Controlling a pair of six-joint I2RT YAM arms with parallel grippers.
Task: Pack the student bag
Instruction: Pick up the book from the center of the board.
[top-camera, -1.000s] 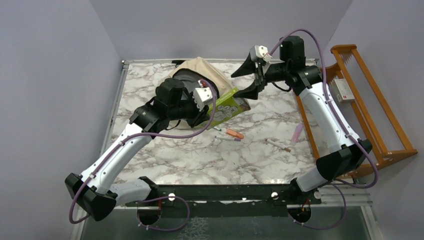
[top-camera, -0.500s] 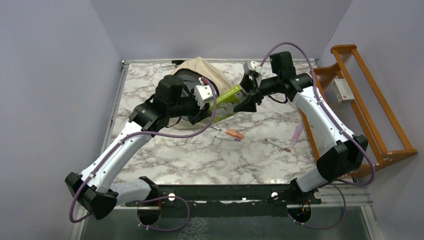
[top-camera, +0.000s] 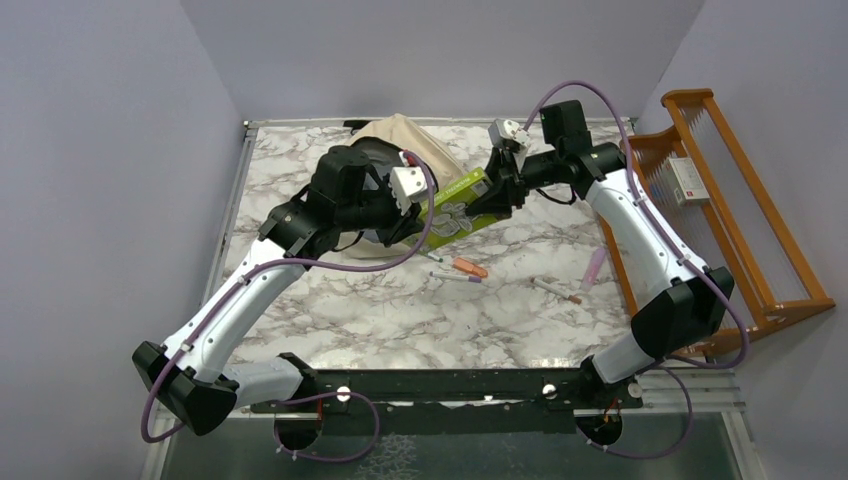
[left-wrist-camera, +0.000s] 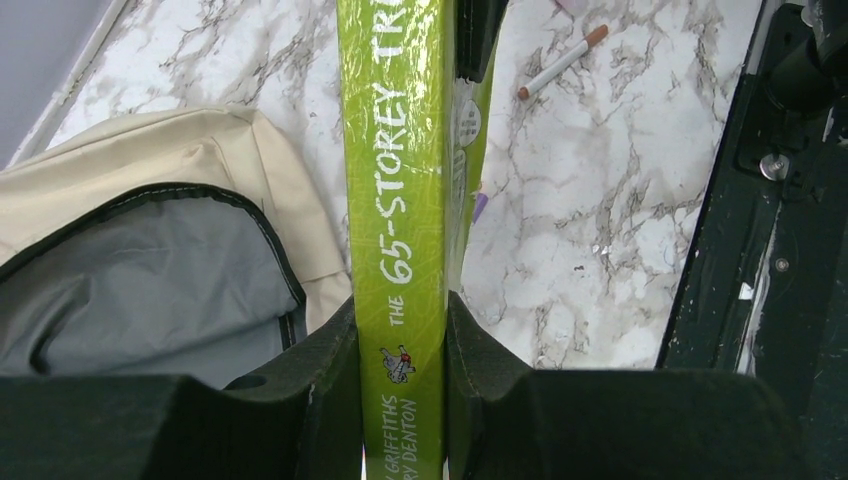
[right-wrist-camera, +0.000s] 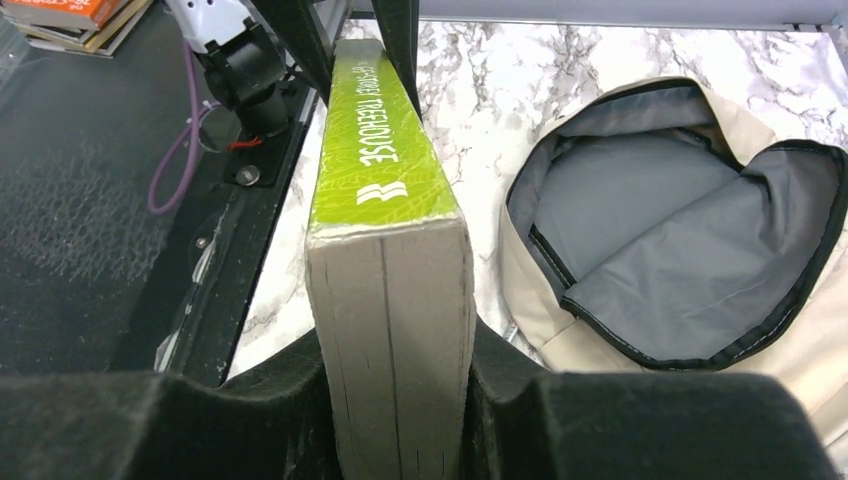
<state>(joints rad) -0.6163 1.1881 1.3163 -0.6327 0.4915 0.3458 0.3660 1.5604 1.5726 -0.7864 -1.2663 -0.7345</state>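
A thick green book (top-camera: 455, 205) hangs in the air between my two grippers, just right of the student bag (top-camera: 405, 140). The bag is beige with black trim and lies open at the back of the table, its grey lining (right-wrist-camera: 660, 230) showing. My left gripper (left-wrist-camera: 402, 340) is shut on the book's spine (left-wrist-camera: 395, 200). At the book's other end my right gripper (right-wrist-camera: 395, 345) is shut across the page block (right-wrist-camera: 390, 330). The bag's open mouth (left-wrist-camera: 150, 270) sits just left of the book in the left wrist view.
Loose pens lie on the marble table: an orange one (top-camera: 468, 267), a pink one (top-camera: 594, 266) and a white one (top-camera: 556, 291). A wooden rack (top-camera: 735, 200) stands off the table's right edge. A black rail (top-camera: 450, 385) runs along the near edge.
My right gripper swung in from the back right and closed on the free end of the book. The left gripper kept its hold, and the book tipped slightly.
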